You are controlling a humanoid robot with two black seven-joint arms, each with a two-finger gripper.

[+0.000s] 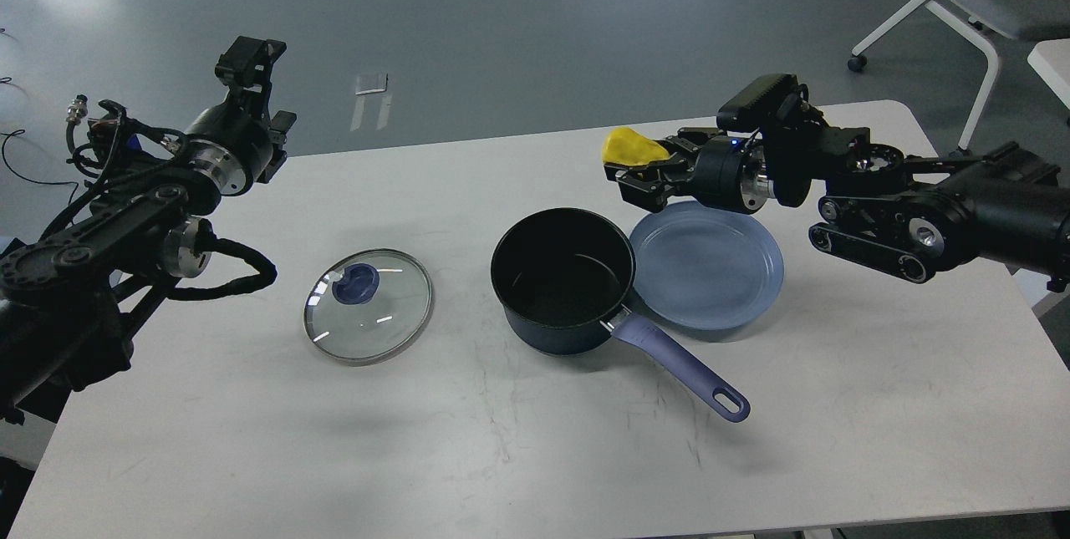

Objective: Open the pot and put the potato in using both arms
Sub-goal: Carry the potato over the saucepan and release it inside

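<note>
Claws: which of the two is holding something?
The right claw, raised above the table, grips the yellow potato. The left claw carries nothing.

The pot (562, 280) is a dark, round saucepan standing upright and uncovered, its black interior holding nothing. Its lilac handle (681, 366) extends toward the lower right and ends in a hanging loop. The lid (369, 306) is clear glass with a metal rim and a blue knob; it lies flat, knob up, well apart from the pot on its left. The potato (631, 148) is yellow, apparently irregular in shape, and is raised above and beyond the pot's right side.
</note>
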